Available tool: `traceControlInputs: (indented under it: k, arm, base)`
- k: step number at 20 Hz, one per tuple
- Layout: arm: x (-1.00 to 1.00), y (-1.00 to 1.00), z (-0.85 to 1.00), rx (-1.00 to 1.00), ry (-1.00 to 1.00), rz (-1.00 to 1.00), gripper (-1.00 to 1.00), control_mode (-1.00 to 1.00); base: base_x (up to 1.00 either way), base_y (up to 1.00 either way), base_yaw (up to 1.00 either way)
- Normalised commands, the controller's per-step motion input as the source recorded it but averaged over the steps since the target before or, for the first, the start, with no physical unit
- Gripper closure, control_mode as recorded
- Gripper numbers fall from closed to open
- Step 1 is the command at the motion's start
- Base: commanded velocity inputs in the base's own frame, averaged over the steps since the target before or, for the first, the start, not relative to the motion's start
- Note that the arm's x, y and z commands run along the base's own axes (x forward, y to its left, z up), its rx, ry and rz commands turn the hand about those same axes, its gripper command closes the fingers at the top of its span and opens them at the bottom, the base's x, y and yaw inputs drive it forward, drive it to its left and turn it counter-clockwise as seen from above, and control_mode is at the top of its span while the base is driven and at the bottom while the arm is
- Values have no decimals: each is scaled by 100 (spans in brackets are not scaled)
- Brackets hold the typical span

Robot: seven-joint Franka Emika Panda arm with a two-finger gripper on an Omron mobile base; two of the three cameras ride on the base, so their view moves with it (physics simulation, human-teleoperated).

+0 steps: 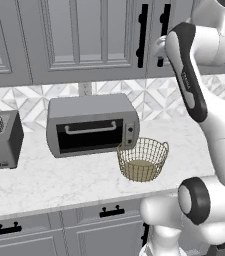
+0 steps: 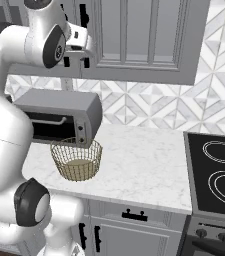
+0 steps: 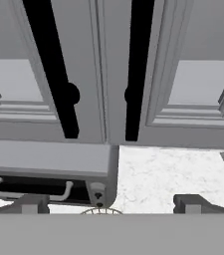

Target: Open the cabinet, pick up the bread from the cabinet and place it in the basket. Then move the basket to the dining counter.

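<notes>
The tall grey cabinet (image 1: 84, 40) hangs over the counter with both doors shut, so the bread is hidden. In the hand view its two long black handles (image 3: 51, 69) stand close ahead, one on each side of the door seam. My gripper (image 2: 76, 62) is raised in front of those handles, open and empty, its fingertips (image 3: 31, 203) spread wide and apart from the doors. The pale gold wire basket (image 1: 143, 160) sits empty on the marble counter below, just right of the toaster oven. The dining counter is out of view.
A grey toaster oven (image 1: 91, 125) stands on the counter under the cabinet, with a grey toaster (image 1: 1, 140) to its left. A black stove top (image 2: 216, 175) lies at the far right. Low grey cabinets (image 1: 104, 220) run below the counter edge.
</notes>
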Motion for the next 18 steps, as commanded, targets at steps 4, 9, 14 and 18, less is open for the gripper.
traceControlInputs:
  k: [4, 9, 14, 18]
  arm:
    - [47, -27, 0, 0, 0, 0, -100, -100]
    - [61, -4, -1, 0, -8, 0, -100, -100]
    - [58, 0, -7, 0, -13, 0, -100, -100]
    - [61, 0, -16, 0, 0, 0, -100, -100]
  base:
    - [0, 0, 0]
    - [0, 0, 0]
    - [0, 0, 0]
    - [0, 0, 0]
